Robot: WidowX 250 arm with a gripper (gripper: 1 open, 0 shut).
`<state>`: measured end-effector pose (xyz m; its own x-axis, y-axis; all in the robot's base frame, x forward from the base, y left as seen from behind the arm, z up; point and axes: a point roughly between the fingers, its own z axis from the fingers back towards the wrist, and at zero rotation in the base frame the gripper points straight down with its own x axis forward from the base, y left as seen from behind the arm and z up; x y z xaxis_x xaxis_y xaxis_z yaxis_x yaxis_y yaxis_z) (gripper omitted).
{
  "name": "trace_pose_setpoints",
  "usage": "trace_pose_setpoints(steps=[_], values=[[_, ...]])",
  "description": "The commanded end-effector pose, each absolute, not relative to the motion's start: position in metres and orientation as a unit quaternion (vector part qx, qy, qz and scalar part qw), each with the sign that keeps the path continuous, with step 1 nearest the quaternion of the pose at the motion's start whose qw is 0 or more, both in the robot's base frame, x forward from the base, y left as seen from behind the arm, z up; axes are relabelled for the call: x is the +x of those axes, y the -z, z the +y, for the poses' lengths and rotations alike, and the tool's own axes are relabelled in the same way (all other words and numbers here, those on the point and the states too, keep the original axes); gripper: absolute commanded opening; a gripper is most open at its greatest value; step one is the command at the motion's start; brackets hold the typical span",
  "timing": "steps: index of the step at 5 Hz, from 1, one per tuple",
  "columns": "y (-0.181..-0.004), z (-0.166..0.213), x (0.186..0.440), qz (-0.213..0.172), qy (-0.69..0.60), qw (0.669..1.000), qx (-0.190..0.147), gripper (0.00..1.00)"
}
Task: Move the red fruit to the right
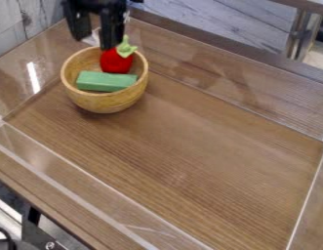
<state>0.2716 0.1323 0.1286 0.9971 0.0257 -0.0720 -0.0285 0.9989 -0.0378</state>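
The red fruit [117, 61], a small strawberry-like toy with a green leafy top, rests inside the tan bowl [78, 97] at the table's back left, leaning on the bowl's far side. Beside it in the bowl lies a flat green block [101, 81]. My black gripper [99, 35] hangs just above the bowl's far rim, slightly left of and behind the fruit. Its fingers stand apart, open, with nothing between them. The arm's upper part is cut off by the top edge of the view.
The wooden table [190, 146] has a clear plastic wall [20, 59] around its edges. To the right of the bowl the wood surface stretches to the right rim [313, 186]. A metal frame leg [300, 34] stands behind at the back right.
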Motion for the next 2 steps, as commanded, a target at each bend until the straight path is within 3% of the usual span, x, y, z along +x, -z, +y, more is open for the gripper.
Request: trace_pose_setpoints(steps=[1,2], values=[[-0.1276,0.1336,0.2792,0.012,-0.016,1.0,-0.015,1.0],[-0.1188,0.1301,0.284,0.007,-0.015,1.0,-0.019,1.0]])
